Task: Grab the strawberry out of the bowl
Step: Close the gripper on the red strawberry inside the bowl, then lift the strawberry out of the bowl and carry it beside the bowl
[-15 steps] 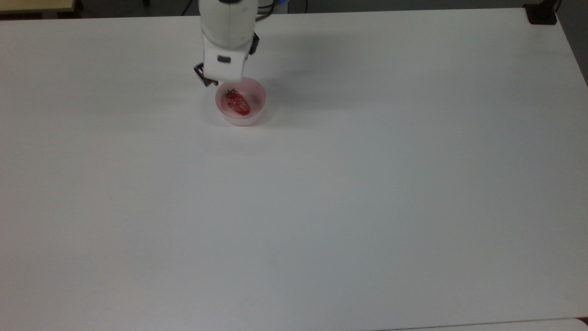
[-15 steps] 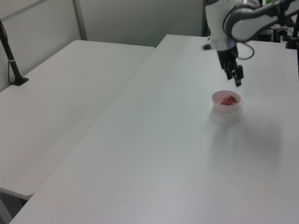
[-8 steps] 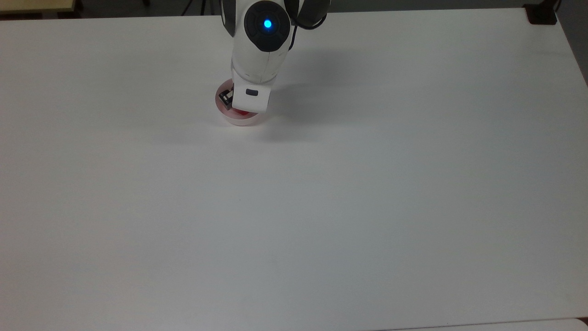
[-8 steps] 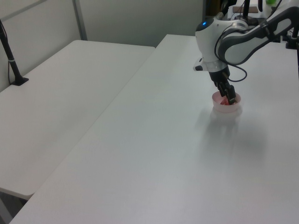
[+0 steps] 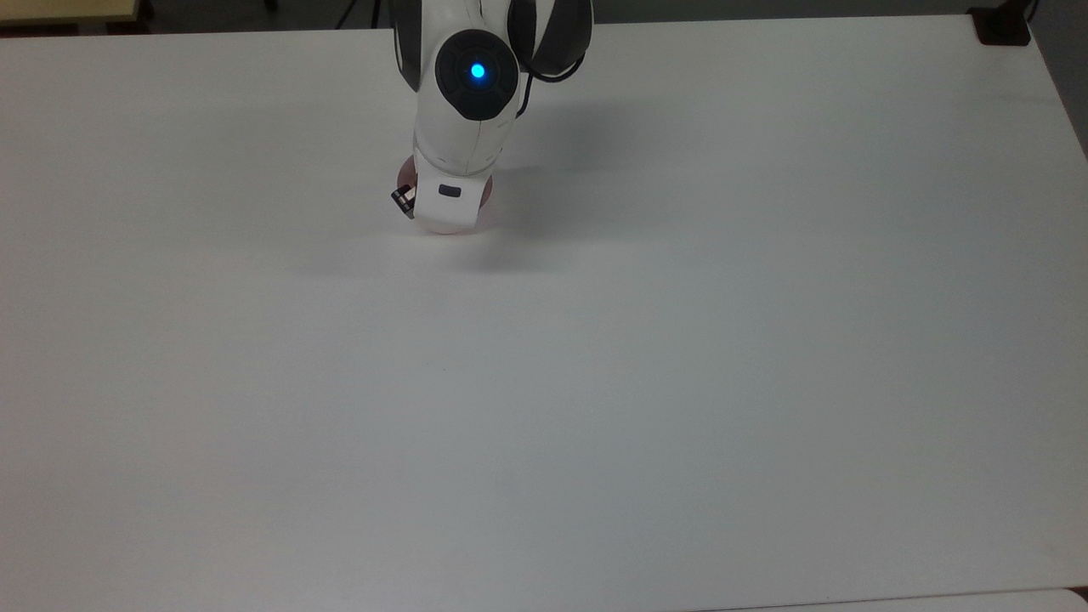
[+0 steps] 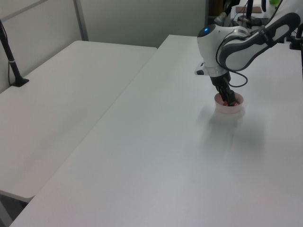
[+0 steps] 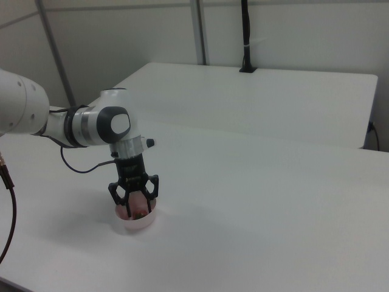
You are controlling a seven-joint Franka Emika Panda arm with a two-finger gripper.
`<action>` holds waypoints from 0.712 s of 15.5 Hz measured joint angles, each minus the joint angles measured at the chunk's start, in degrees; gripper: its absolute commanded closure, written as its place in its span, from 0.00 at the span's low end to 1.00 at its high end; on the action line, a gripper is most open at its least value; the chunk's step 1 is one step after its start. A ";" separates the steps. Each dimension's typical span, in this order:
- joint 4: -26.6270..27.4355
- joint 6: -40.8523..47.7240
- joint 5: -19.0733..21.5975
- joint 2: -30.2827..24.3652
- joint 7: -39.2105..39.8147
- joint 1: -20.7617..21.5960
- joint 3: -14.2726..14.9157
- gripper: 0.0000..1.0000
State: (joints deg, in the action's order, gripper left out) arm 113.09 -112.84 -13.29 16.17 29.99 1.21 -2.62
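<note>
The pale pink bowl (image 7: 137, 221) stands on the white table (image 7: 255, 231) toward the right view's lower left. My gripper (image 7: 136, 206) reaches down into it at a slight tilt, open, one finger on each side of the red strawberry (image 7: 140, 210) lying inside. In the left view the gripper (image 6: 231, 100) reaches into the bowl (image 6: 229, 108) from above. In the top view the white hand (image 5: 450, 194) covers the bowl (image 5: 487, 195), leaving pink slivers at its sides, and the strawberry is hidden.
The white table (image 5: 595, 382) spreads wide in front of the bowl. A second white table (image 6: 61, 94) adjoins it, with a black post (image 6: 10, 54) at its edge. A black object (image 5: 1003, 25) sits at the top view's upper right corner.
The gripper moved from above and behind the bowl to over it and came down into it. The strawberry, plain in the top view a second ago, is now covered by the hand.
</note>
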 measured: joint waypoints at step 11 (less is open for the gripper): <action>-2.02 4.69 0.00 -3.30 -1.29 0.19 -0.28 0.65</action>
State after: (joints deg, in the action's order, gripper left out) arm 111.07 -108.15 -13.29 12.87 28.69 1.39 -2.90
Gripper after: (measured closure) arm 0.608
